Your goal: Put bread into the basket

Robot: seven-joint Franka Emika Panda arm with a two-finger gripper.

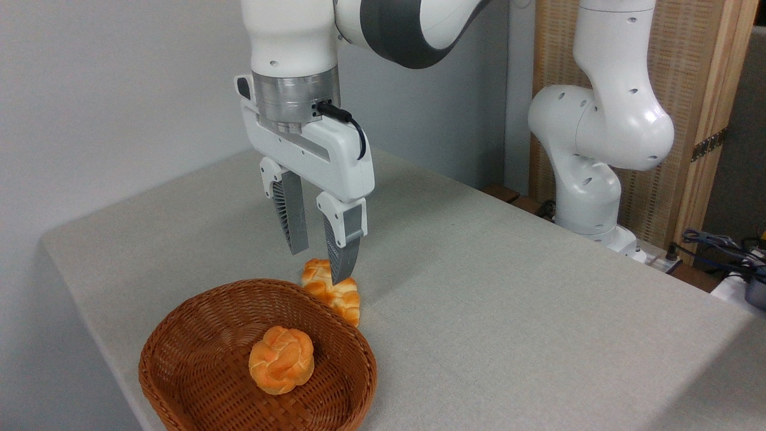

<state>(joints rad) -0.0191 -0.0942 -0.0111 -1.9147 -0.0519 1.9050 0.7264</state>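
**Braided roll waits behind the basket, pincer open above it**

Fixed camera view: The bread (331, 291) lies on the table (508, 287), just behind the far rim of the basket (179, 335) and touching it or almost touching; I cannot tell which. Part of the roll is hidden by the rim. The gripper (320, 263) hangs over the roll with its two fingers fully apart and nothing between them; the right fingertip stands in front of the roll's upper part.

I judge the roll to be light and a little soft or hollow, with a ridged surface that should give good friction. The best hold is probably across its narrow width, near the middle, with gentle force.

A round bun (281, 359) already sits inside the basket, with free space around it. The table cloth looks matte, flat and grey. Behind are a plain wall (90, 90) and a wooden panel (706, 72), and cables (718, 242) lie at the right edge.
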